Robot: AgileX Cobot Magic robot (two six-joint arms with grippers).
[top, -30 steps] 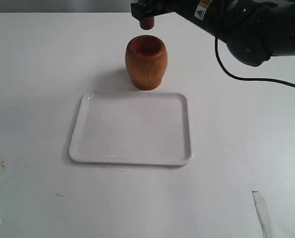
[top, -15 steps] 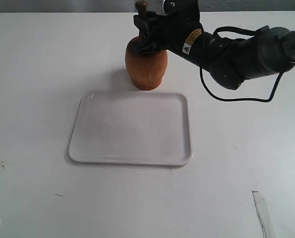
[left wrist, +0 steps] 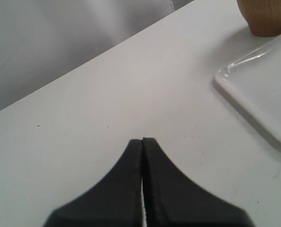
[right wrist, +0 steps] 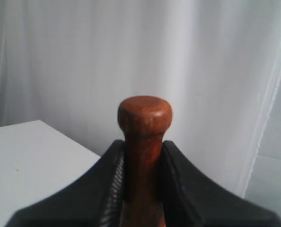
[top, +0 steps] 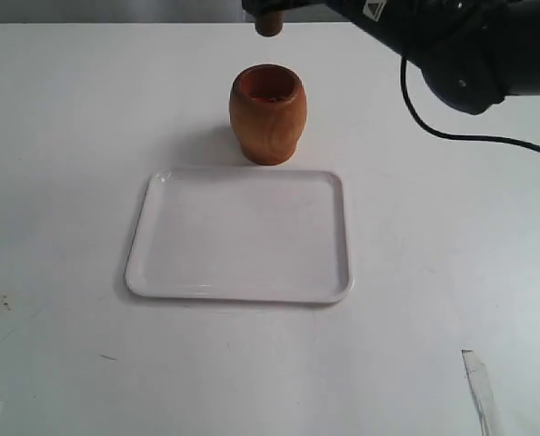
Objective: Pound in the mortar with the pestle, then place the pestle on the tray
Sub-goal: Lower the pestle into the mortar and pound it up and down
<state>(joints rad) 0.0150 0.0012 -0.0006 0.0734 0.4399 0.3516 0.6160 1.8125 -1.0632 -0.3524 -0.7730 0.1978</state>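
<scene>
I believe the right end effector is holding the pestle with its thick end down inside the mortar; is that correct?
Not quite. The right end effector holds the pestle, but its thick end hangs above the mortar, clear of the rim, as the exterior view shows.

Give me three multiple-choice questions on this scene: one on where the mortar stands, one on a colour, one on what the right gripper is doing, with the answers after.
1. Where does the mortar stand?
A. On the tray
B. On the table, just behind the tray's far rim
C. On its side at the table's near edge

2. What colour is the mortar's inside?
A. Green
B. White
C. Reddish-orange

3. What is the right gripper doing?
A. Shut on the pestle, holding it above the mortar
B. Hanging open and empty
C. Gripping the tray's rim

Answers:
1. B: the exterior view shows its foot on the table beyond the tray.
2. C: the hollow inside its rim is reddish-orange.
3. A: the right wrist view shows the jaws closed on the handle below the knob.
</scene>
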